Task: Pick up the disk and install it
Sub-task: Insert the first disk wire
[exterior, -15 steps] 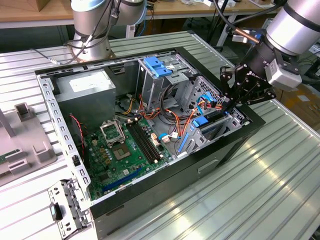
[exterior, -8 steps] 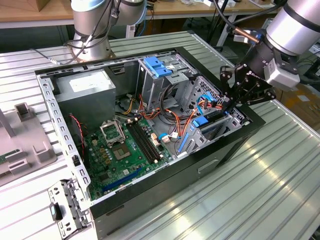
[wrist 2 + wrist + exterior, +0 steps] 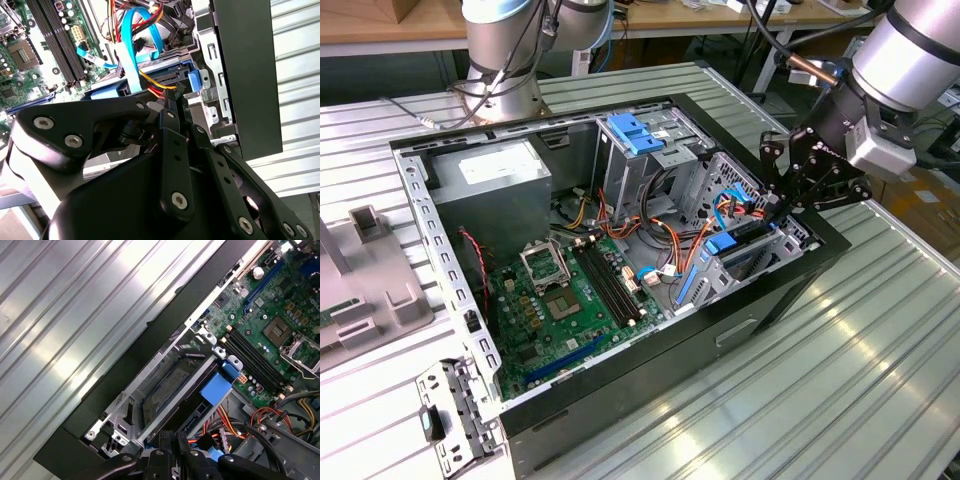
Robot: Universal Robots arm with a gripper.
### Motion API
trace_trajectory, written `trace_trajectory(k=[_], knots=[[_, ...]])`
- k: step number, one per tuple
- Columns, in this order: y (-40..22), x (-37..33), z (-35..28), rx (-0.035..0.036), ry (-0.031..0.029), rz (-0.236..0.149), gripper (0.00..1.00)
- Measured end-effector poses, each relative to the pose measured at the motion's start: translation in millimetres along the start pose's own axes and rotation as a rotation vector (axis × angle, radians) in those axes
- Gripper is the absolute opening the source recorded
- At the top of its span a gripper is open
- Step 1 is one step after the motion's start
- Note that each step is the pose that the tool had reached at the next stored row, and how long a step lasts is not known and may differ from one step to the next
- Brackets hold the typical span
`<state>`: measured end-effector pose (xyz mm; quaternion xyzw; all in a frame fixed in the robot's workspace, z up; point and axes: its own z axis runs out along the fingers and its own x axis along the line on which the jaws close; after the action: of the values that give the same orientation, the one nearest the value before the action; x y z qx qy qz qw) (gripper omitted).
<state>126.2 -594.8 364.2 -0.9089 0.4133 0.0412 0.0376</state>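
1 gripper (image 3: 782, 203): black linkage fingers (image 3: 172, 107) were nearly closed, with a small gap at the tips; nothing could be made out between them. It hung over the drive bay (image 3: 750, 250), at 3 o'clock of the case in the exterior view.
disk (image 3: 216, 389): sat down inside the drive bay, mostly hidden by the grey cage, with its blue plastic end showing. It was just under the fingertips in both wrist views; contact could not be told.
case (image 3: 650, 370): black, lay open on the ribbed metal table (image 3: 840, 380).
motherboard (image 3: 565, 305): green, at 8 o'clock from the gripper.
power supply (image 3: 495, 175): grey box, at 10 o'clock of the case.
cables (image 3: 132, 30): blue, red and yellow, bunched beside the bay.
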Motion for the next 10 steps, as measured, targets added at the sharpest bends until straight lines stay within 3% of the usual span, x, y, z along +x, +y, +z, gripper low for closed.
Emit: trace_trajectory(k=[10], knots=[[0.0, 0.0, 0.4, 0.0030, 0.0010, 0.028, 0.17]])
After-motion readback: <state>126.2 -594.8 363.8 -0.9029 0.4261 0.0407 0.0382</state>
